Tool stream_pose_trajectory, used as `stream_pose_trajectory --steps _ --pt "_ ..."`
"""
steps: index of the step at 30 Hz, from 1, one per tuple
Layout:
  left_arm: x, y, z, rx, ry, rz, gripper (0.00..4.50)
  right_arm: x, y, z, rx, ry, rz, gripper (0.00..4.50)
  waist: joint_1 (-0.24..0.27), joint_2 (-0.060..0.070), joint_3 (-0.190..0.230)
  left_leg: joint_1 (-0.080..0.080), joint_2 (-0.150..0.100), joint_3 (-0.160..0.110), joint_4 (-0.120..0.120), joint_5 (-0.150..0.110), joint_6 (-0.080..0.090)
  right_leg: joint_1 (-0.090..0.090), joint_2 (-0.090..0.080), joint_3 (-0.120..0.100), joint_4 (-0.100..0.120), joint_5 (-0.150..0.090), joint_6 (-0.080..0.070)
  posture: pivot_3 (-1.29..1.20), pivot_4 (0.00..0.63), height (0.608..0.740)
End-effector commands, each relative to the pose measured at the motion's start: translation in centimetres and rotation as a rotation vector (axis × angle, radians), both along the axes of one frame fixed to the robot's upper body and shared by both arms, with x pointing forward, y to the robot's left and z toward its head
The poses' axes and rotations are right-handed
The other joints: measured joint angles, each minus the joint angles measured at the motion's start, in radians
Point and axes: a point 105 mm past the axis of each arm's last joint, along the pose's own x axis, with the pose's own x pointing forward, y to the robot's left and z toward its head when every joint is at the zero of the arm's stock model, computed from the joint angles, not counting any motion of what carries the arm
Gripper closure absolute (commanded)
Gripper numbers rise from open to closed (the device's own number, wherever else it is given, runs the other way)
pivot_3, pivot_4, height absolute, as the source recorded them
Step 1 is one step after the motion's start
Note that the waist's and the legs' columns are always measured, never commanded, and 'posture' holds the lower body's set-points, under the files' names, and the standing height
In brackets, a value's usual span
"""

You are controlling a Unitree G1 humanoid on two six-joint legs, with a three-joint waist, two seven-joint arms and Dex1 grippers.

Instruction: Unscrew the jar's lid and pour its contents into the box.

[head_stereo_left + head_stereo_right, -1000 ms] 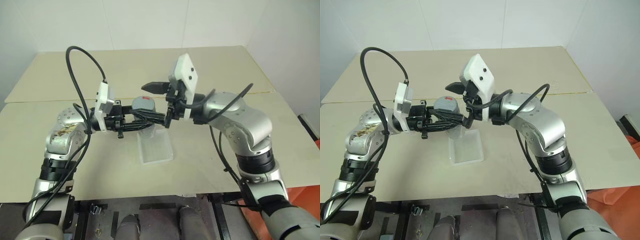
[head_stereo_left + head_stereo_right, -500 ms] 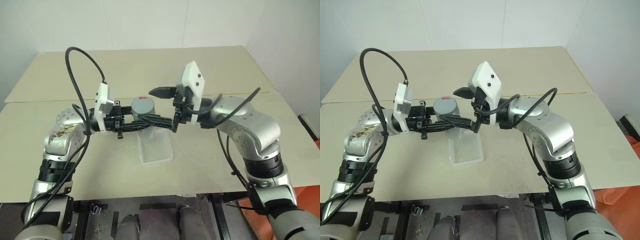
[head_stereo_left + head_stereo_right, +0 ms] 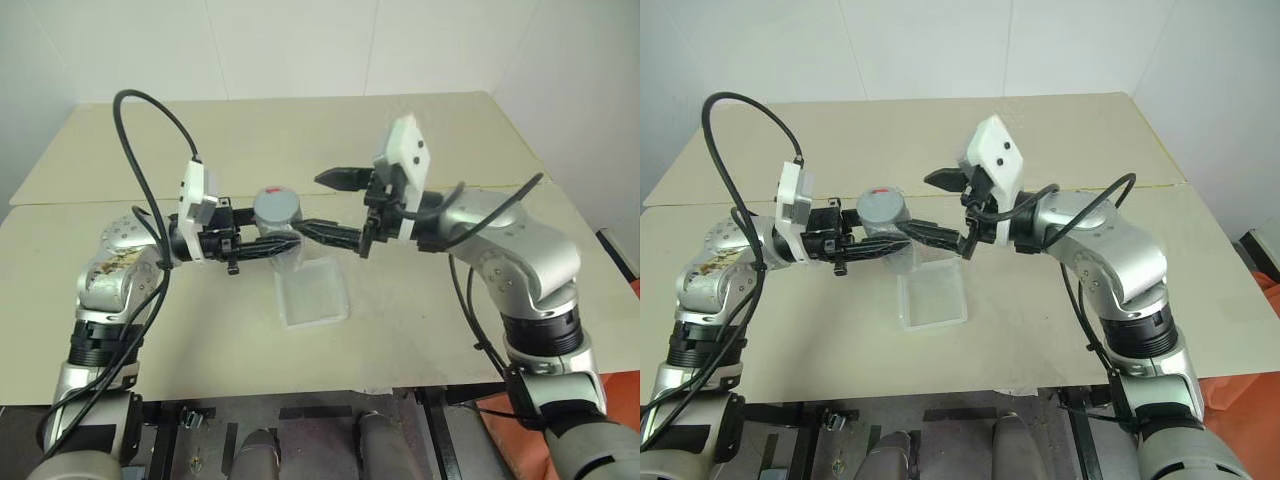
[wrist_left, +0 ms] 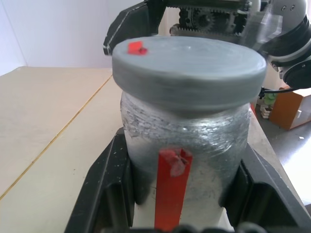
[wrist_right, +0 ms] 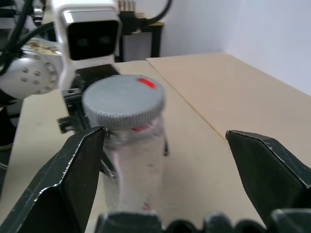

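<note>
My left gripper is shut on the body of the clear jar and holds it upright, a little above the table. A red strip runs down the jar's side. The grey lid sits on the jar and carries a small red mark. My right gripper is open and level, just right of the lid, and touches nothing. Its fingers frame the lid from a short way off. The clear box lies on the table below and slightly right of the jar. The contents can be seen inside the jar.
The beige table has a seam across it behind the arms. Its front edge runs close below the box. Black cables loop above my left arm. An orange object stands off the table at the right.
My right gripper, still open, has drawn back to the right, away from the lid that its fingers straddled before. The left gripper keeps its hold on the jar.
</note>
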Motion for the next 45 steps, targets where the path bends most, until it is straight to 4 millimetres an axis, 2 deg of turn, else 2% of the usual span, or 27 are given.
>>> stream_pose_trajectory --steps 1,9,14,19,27,35,39,45 --pt "-1.1 -0.7 0.9 -0.002 -0.043 -0.065 2.58 0.6 -1.3 1.2 0.032 -0.034 -0.061 0.02 0.001 0.000 0.000 0.000 0.000 0.000 0.000 0.000 0.000 0.000 0.000 0.000 0.000 0.000 0.000 0.00 0.150 0.740" --pt "-0.9 -0.6 0.9 -0.005 -0.040 -0.057 2.58 0.4 -2.0 0.6 0.002 -0.026 -0.067 0.02 0.001 0.000 0.000 0.000 0.000 0.000 0.000 0.000 0.000 0.000 0.000 0.000 0.000 0.000 0.000 0.00 0.150 0.740" --pt "-0.5 -0.8 0.7 -0.011 -0.037 -0.044 2.58 -3.5 -1.6 0.8 -0.004 -0.054 0.116 0.02 0.005 0.000 0.000 -0.001 0.000 0.000 0.000 0.000 0.000 0.000 0.000 0.000 -0.001 0.000 0.000 0.00 0.150 0.740" --pt "-0.4 -1.1 0.8 -0.018 -0.041 -0.048 2.58 -4.5 0.0 1.0 0.015 -0.056 0.180 0.02 0.003 0.000 0.000 0.001 0.000 0.000 0.000 0.000 0.000 0.001 0.000 0.000 0.000 0.000 0.000 0.00 0.150 0.740" --pt "-0.5 -1.2 0.9 -0.017 -0.050 -0.054 2.58 -3.0 2.5 1.5 0.043 -0.054 0.124 0.02 0.001 0.000 0.000 0.000 0.000 0.000 0.000 0.000 0.000 0.000 0.000 0.000 0.000 0.000 0.000 0.00 0.150 0.740" --pt "-0.6 -1.1 0.7 -0.013 -0.051 -0.047 2.58 -2.7 4.4 1.2 0.037 -0.041 0.144 0.02 0.000 0.000 0.000 0.000 0.000 0.000 0.000 0.000 0.000 0.000 0.000 0.000 0.000 0.000 0.000 0.00 0.150 0.740" --pt "-0.7 -1.0 0.7 -0.012 -0.050 -0.045 2.58 -2.3 4.6 1.3 0.050 -0.027 0.129 0.02 -0.001 0.000 0.000 0.000 0.000 0.000 0.000 0.000 0.000 0.000 0.000 0.000 0.000 0.000 0.000 0.00 0.150 0.740" --pt "-0.6 -1.0 0.8 -0.008 -0.054 -0.044 2.58 -1.5 3.4 1.2 0.053 -0.012 0.093 0.02 -0.001 0.000 0.000 0.000 0.000 0.000 0.000 0.000 0.000 0.000 0.000 0.000 0.000 0.000 0.000 0.00 0.150 0.740"
